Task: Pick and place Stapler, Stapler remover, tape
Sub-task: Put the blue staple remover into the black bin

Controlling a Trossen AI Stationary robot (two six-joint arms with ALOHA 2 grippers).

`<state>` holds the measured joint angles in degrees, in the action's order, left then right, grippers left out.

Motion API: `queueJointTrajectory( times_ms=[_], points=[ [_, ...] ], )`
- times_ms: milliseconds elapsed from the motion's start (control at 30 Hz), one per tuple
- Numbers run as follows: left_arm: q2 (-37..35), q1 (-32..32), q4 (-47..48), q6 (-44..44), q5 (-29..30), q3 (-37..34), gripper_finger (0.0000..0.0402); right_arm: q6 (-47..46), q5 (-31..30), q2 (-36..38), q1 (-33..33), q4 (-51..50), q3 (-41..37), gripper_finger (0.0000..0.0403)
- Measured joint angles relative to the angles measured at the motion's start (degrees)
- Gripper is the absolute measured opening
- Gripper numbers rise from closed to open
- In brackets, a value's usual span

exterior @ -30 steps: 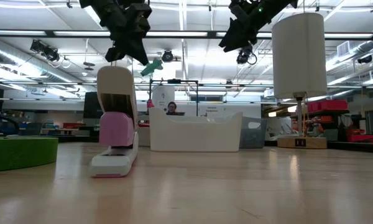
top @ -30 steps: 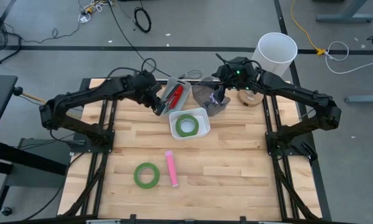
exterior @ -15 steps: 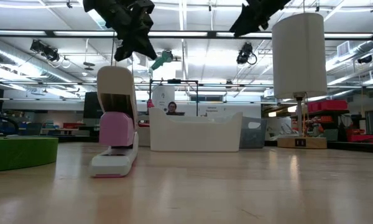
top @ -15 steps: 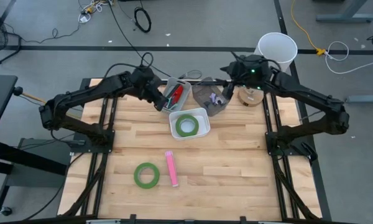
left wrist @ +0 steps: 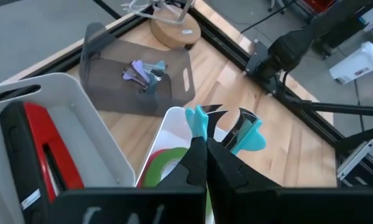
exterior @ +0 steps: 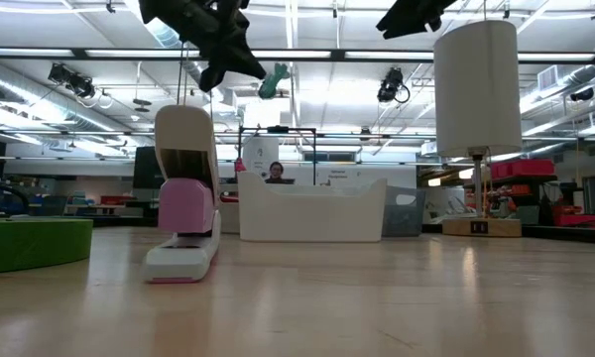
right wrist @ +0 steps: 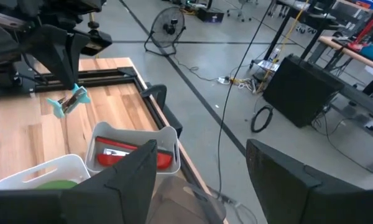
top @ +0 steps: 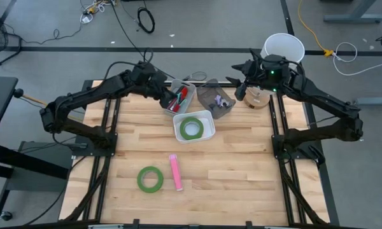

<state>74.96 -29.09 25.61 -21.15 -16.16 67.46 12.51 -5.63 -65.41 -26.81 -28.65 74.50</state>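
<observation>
My left gripper [top: 169, 98] hangs high above the far-left white bin [top: 190, 88] that holds a red stapler [top: 181, 97], and is shut on a teal staple remover [left wrist: 227, 127]. The remover also shows in the low view [exterior: 274, 79]. My right gripper [top: 237, 74] is open and empty, high at the far right near the white cylinder [top: 283, 49]. A pink stapler [top: 176, 172] and a green tape roll [top: 150, 179] lie on the table near the front. A second green roll [top: 191, 128] lies in a white bin [top: 207, 117]. A red roll's edge shows under it. My left gripper pinches the teal staple remover between its two fingertips [left wrist: 198, 163] at its lower end [left wrist: 210, 138]. The remover sticks out beyond the fingertips, its teal wings and metal claws free. It is lifted clear, high above the bins.
A dark translucent bin [top: 204, 95] with purple staple removers [top: 219, 102] stands at the far middle. A round wooden base [top: 258, 99] sits under the white cylinder. The near right half of the wooden table [top: 242, 172] is bare. A person sits in the room behind the table [exterior: 274, 173].
My left gripper has risen and gone toward the far and right edges with the teal remover, still shut on it. My right gripper has lifted away from the dark bin and gone toward the far right, toward the white cylinder.
</observation>
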Motion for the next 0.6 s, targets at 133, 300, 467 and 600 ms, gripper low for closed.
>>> queueJointTrajectory(
  times_ms=[133,300,467,600],
  points=[
    [0.00,0.01,-1.41,-0.04,-1.10,0.00,0.0000,-0.07,0.00,-0.04,0.00,-0.10,0.00,0.0245],
    [0.00,0.01,-2.72,-0.04,-1.34,0.00,0.0000,-1.36,0.00,-0.04,0.00,-0.12,0.00,0.0245],
    [0.00,0.01,-4.62,-0.04,-1.73,0.00,0.0000,-1.51,0.00,-0.04,0.00,-0.29,0.00,0.0245],
    [0.00,0.01,-5.41,-0.04,-1.75,0.00,0.0000,-1.72,0.02,-0.04,0.00,-0.55,0.00,0.0245]
  ],
)
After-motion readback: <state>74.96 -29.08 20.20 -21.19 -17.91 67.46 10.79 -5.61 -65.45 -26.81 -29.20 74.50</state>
